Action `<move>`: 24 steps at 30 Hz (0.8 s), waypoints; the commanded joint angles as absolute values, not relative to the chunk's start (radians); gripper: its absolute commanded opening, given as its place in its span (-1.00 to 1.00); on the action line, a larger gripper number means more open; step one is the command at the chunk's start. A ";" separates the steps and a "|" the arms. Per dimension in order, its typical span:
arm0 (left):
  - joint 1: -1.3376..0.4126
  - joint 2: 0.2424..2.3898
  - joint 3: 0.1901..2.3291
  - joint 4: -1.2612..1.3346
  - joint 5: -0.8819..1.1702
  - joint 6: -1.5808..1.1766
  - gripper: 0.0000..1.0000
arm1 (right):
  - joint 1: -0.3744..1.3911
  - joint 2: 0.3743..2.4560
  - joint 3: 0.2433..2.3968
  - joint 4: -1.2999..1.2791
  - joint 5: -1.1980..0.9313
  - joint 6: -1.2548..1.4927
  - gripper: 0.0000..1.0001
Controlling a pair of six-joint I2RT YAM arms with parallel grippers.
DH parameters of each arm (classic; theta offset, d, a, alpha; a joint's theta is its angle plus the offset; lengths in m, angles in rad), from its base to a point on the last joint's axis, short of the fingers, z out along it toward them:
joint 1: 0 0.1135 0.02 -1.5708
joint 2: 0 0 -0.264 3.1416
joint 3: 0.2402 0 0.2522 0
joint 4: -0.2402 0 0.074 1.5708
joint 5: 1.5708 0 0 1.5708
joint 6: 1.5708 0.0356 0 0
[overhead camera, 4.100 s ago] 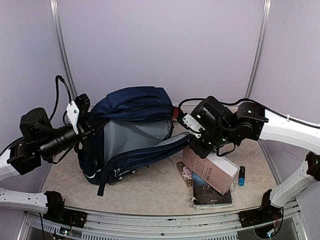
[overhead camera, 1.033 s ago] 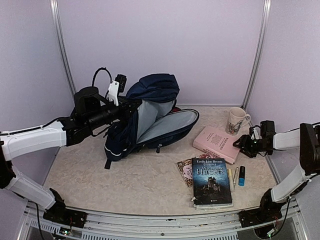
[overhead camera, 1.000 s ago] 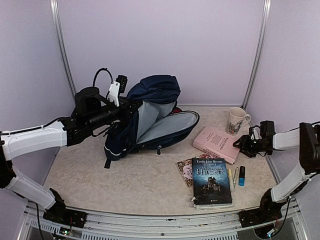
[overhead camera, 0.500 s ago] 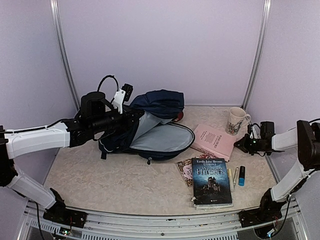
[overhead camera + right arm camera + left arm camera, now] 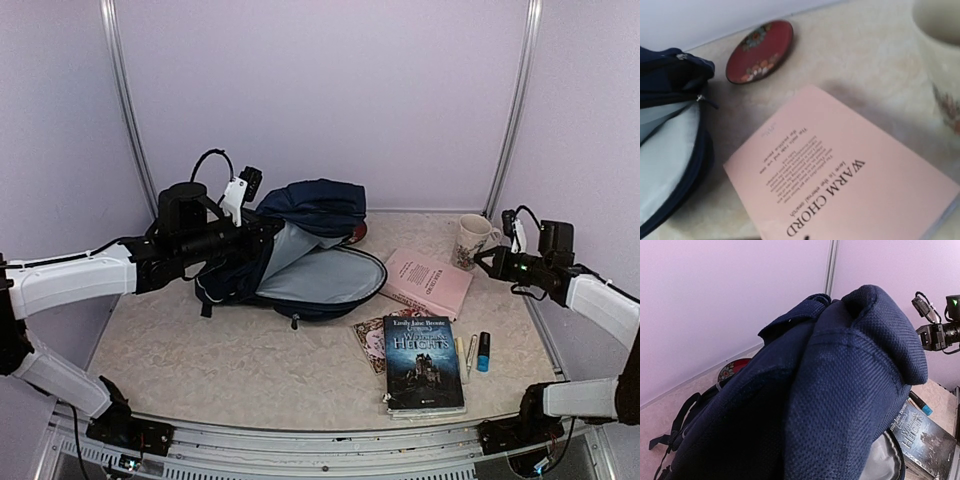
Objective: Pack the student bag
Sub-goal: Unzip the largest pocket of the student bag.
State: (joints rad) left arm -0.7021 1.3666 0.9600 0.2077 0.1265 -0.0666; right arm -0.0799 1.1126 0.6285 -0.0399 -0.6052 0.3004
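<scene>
White-shelled arms (image 5: 70, 282) with black joints (image 5: 182, 205), looping black cables (image 5: 205, 160) and a green wrist light (image 5: 954, 302).

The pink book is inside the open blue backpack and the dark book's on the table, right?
No. The pink paperback book lies on the beige table beside the open navy fabric backpack, not inside it, as the top external view shows. The dark-covered book is there too.

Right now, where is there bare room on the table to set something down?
The widest bare patch is the near left of the table, between the navy backpack and the Wuthering Heights book. A smaller strip lies between backpack and mug, behind the Warm Chord book. Crowded near right: books, marker.
</scene>
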 commanded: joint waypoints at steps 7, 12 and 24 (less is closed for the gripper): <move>-0.679 1.388 0.969 0.208 0.063 -0.128 -1.00 | -0.064 1.292 0.879 -0.250 -0.404 0.216 -0.12; -0.690 1.395 0.957 0.175 0.047 -0.107 -1.00 | -0.063 1.454 0.918 -0.212 -0.364 0.174 0.33; -0.709 1.416 0.921 0.102 0.053 -0.062 -1.00 | -0.043 1.702 0.978 -0.120 -0.466 0.075 0.94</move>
